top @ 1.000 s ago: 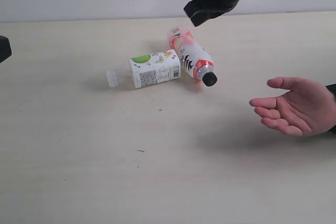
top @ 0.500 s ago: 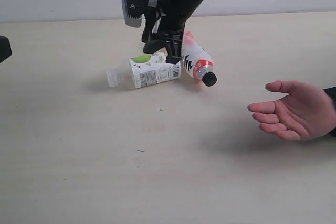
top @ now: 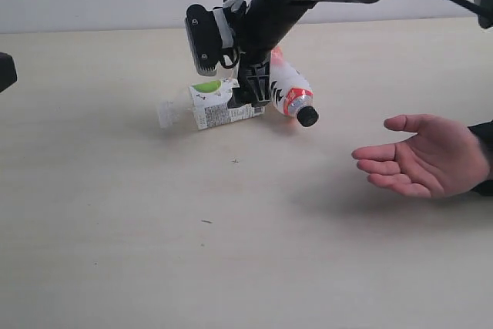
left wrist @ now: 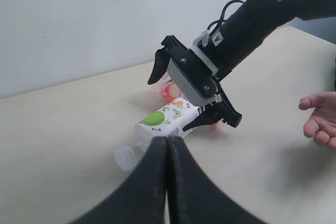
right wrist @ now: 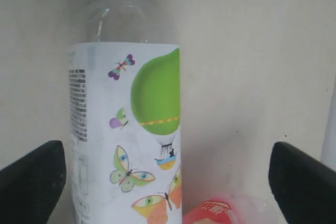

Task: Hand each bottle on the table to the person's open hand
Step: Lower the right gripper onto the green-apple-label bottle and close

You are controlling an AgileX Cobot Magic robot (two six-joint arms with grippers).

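Observation:
Two bottles lie on the table (top: pixel 115 252). One is a white-capped bottle with a white and green label (top: pixel 225 104) (left wrist: pixel 170 120) (right wrist: pixel 128 135). The other is a pinkish-red bottle with a black cap (top: pixel 290 88) (right wrist: pixel 220 211), touching it. My right gripper (top: pixel 248 84) (left wrist: pixel 190 92) (right wrist: pixel 168 182) is open and low over their base ends, with one fingertip on either side of the green-label bottle. My left gripper (left wrist: pixel 168 141) is shut and empty, well back from the bottles. The person's open hand (top: pixel 422 163) (left wrist: pixel 320 121) waits palm up at the right.
A pale wall runs behind the table's far edge. The left arm shows only as a dark piece (top: pixel 5 72) at the left border. No other bottles are in view.
The right arm has swung down from above to the two bottles, gripper open. The hand has drifted slightly left. Neither bottle has moved.

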